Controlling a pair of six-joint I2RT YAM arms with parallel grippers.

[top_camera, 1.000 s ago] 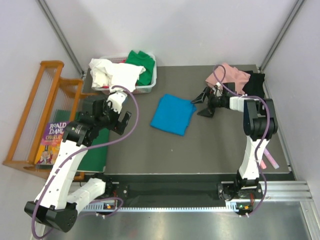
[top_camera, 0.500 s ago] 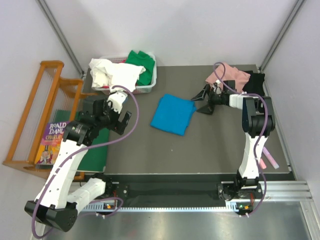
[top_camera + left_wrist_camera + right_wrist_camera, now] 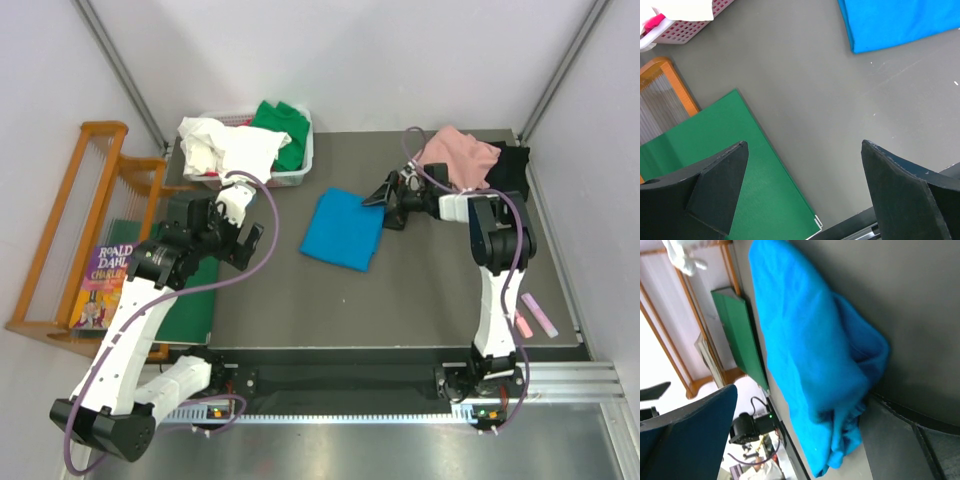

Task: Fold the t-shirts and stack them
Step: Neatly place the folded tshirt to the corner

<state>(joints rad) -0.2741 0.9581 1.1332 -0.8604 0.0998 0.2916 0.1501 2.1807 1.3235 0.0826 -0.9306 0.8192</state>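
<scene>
On the left, my left fingers (image 3: 715, 190) hang spread wide and empty above the counter (image 3: 300, 300), near the green board (image 3: 700, 135) and the basket (image 3: 272, 180) that carries a white tee (image 3: 225, 145) and a green tee (image 3: 282, 125). They take no part in this step, as I judge it.

In the middle of the counter lies the blue tee (image 3: 345, 228), already doubled into a rough rectangle. My right fingers (image 3: 380, 194) are just at its right edge, spread wide, with nothing between them gripped. Behind them, at the far right corner, a pink tee (image 3: 460, 155) and a black tee (image 3: 510, 165) lie heaped together.

I take the step in hand to be the reach for the blue tee's right edge, either for one more fold or to carry it to a stack. The next move calls for sliding one finger under all the layers at once and then pinching, or the fold will come apart.

The top view shows the whole layout and both heaps. Only the right wrist view shows the tee's near edge bunched and loose; the left wrist view adds just one corner of the tee.
</scene>
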